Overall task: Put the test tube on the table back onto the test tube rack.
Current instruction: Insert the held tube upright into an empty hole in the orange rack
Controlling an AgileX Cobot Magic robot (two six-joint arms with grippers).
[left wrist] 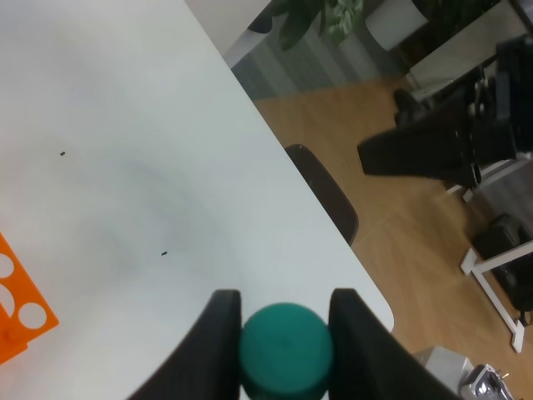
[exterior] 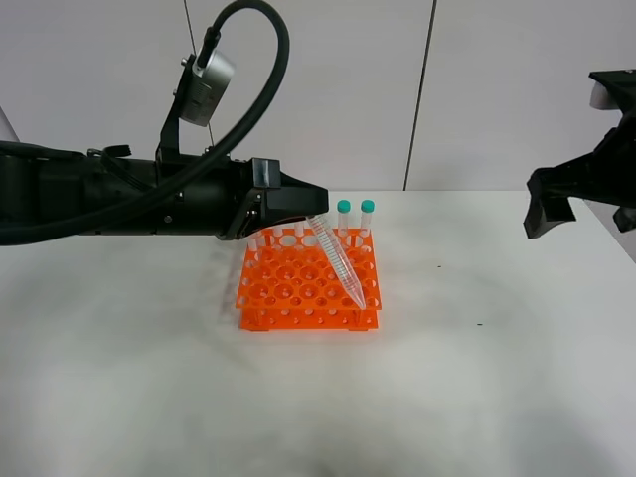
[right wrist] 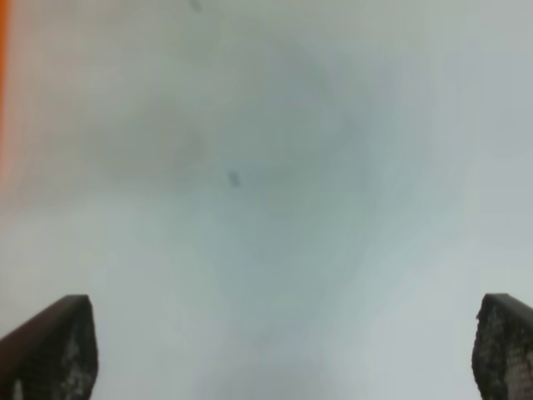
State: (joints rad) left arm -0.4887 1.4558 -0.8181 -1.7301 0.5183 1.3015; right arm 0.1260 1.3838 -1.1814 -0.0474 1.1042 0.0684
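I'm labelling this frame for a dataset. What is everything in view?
test tube: one, clear with a teal cap, held tilted, tip over the rack's front right holes
racked tubes: two teal caps showing at the rack's back right; others partly hidden behind the arm, count unclear
test tube rack: one, orange, middle of the table
table: one, white
left gripper: black, shut on the test tube at its cap, above the rack
right gripper: black, open, empty, raised at the right
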